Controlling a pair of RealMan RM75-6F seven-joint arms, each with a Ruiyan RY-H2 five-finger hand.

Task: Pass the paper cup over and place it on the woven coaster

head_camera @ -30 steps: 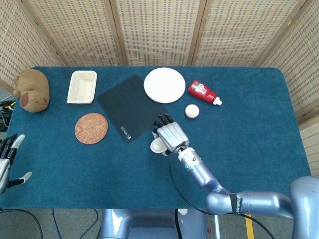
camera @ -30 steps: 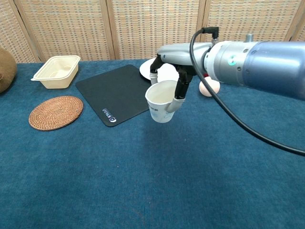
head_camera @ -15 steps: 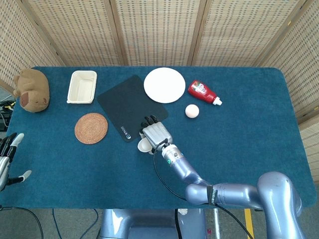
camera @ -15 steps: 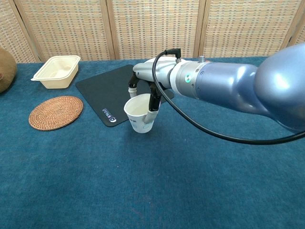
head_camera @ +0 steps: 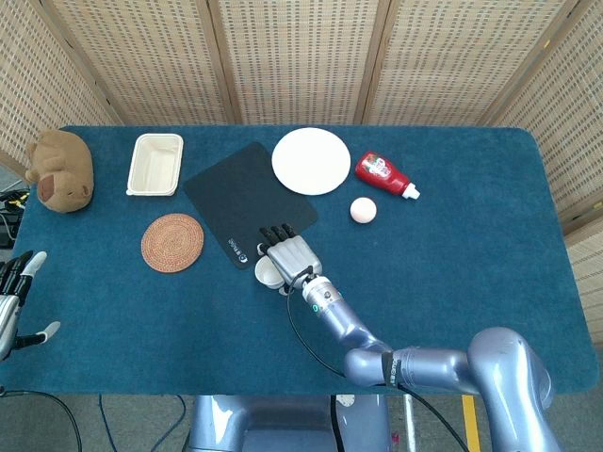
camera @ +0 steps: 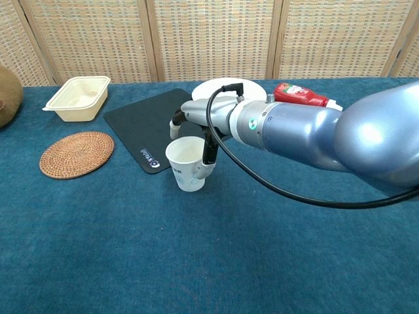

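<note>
Now — right robot hand (camera: 196, 131) open beside paper cup (camera: 186, 163) (print unreadable) | upright.

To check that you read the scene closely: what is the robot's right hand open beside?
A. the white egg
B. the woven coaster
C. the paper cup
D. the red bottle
C: the right hand is open beside the paper cup.

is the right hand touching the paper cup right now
Hard to tell. The chest view shows the right hand open beside the paper cup, its thumb close to the outer wall.
</note>
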